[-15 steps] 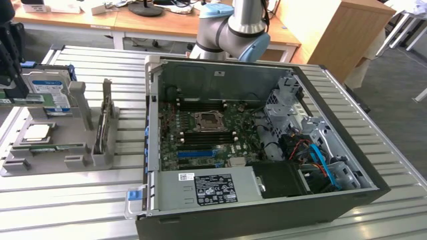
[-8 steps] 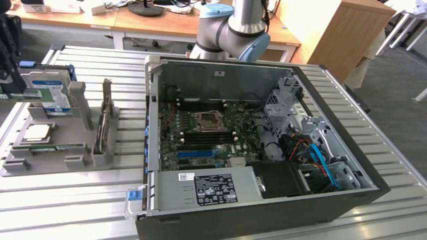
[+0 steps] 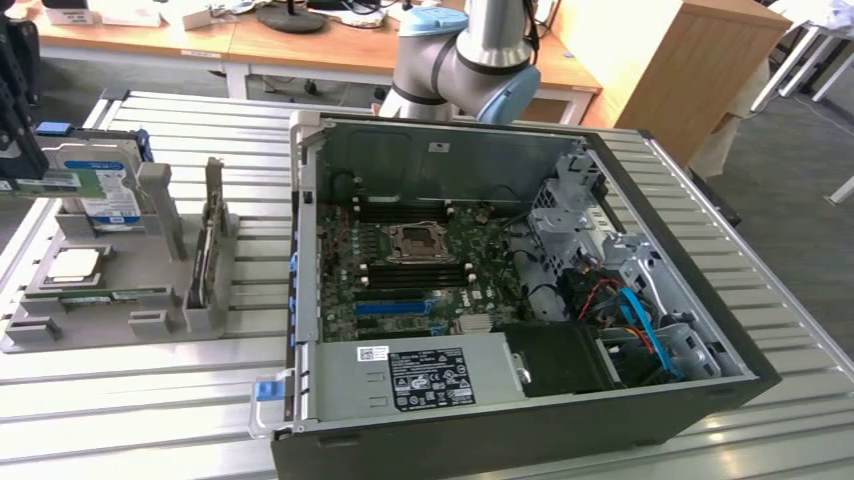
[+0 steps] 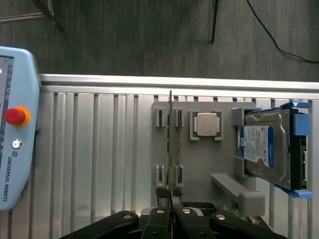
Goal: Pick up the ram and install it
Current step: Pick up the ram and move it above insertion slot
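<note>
My gripper point(image 3: 16, 165) is at the exterior view's far left edge, raised above the grey holder tray point(image 3: 94, 330). It is shut on the ram point(image 3: 51, 182), a thin green stick that sticks out level in front of the hard drive. In the wrist view the black fingers point(image 4: 160, 213) pinch the ram point(image 4: 170, 129), seen edge-on as a thin dark line over the tray point(image 4: 204, 169). Another green stick point(image 4: 176, 149) stands on edge in the tray's slots point(image 3: 207, 240).
The open computer case point(image 3: 304, 300) lies on the slatted metal table, its motherboard memory slots point(image 3: 387, 262) facing up. The tray also holds a hard drive point(image 3: 107, 190) and a silver processor point(image 4: 207, 124). A teach pendant point(image 4: 15, 124) lies on the table beside the tray.
</note>
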### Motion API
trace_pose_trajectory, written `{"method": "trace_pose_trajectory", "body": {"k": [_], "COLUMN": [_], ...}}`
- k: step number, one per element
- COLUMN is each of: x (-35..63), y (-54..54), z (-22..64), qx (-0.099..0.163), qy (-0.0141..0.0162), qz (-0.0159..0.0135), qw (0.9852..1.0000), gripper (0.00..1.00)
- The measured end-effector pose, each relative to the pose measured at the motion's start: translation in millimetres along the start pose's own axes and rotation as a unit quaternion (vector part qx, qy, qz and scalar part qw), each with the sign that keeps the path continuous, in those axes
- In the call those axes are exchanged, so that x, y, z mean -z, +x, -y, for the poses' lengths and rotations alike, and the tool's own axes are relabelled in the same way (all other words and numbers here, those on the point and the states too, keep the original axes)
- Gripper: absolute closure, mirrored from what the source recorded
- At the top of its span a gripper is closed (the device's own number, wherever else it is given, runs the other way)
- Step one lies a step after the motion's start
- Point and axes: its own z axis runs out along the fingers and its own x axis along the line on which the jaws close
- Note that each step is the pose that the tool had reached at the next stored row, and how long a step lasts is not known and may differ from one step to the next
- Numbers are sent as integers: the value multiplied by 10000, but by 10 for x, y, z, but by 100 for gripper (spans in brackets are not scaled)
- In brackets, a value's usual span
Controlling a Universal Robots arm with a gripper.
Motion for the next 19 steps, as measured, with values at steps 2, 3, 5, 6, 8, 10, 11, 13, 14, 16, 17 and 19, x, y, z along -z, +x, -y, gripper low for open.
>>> {"method": "trace_pose_trajectory", "body": {"k": [2, 3, 5, 6, 8, 10, 11, 13, 14, 16, 17, 19], "x": [18, 21, 21, 22, 23, 23, 22, 23, 23, 23, 24, 25], "y": [0, 0, -1, -1, -1, -1, 0, -1, -1, -1, -1, 0], "z": [-1, -1, -1, -1, -1, -1, -1, -1, -1, -1, 2, 23], "qx": [0, 0, 0, 0, 0, 0, 0, 0, 0, 0, 1, 0], "qy": [0, 0, 1, 1, 0, 0, 0, 0, 0, 0, 0, -1], "qz": [0, 0, 1, 1, 0, 0, 0, 0, 0, 0, 0, 0], "qw": [10000, 10000, 10000, 10000, 10000, 10000, 10000, 10000, 10000, 10000, 10000, 10000], "gripper": [88, 88, 88, 88, 88, 88, 88, 88, 88, 88, 88, 88]}}
